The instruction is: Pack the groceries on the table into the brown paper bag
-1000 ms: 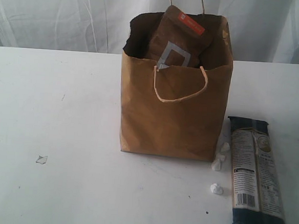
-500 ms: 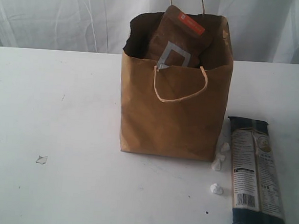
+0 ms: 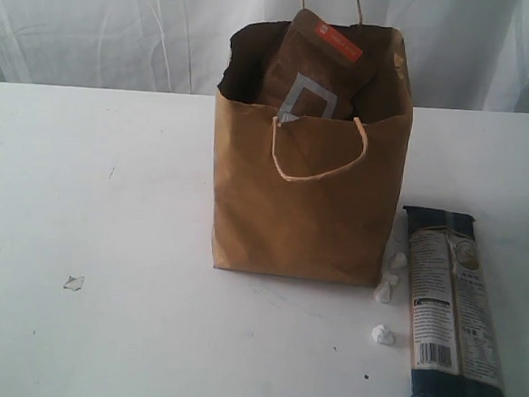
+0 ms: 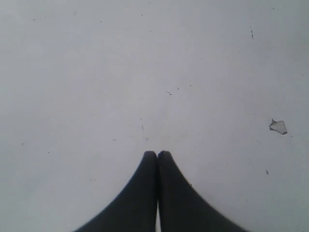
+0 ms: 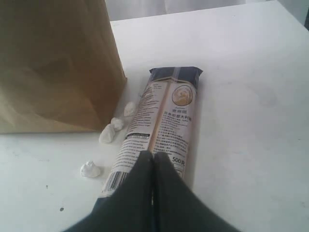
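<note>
Foil pouch [image 3: 311, 75] pokes from the upright brown paper bag [image 3: 304, 221]; pasta packet [image 3: 453, 313] lies alongside.

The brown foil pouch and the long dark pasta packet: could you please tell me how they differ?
The brown foil pouch stands inside the brown paper bag, its top above the front rim; the long dark pasta packet lies flat on the table beside the bag. The pouch is brown with an orange-red strip; the packet is dark with a pale printed label. Both are flexible grocery packs.

We face the brown paper bag [image 3: 306, 201] head-on; our right wrist view shares it, closer; our left looks down at the table [image 4: 96, 72].
</note>
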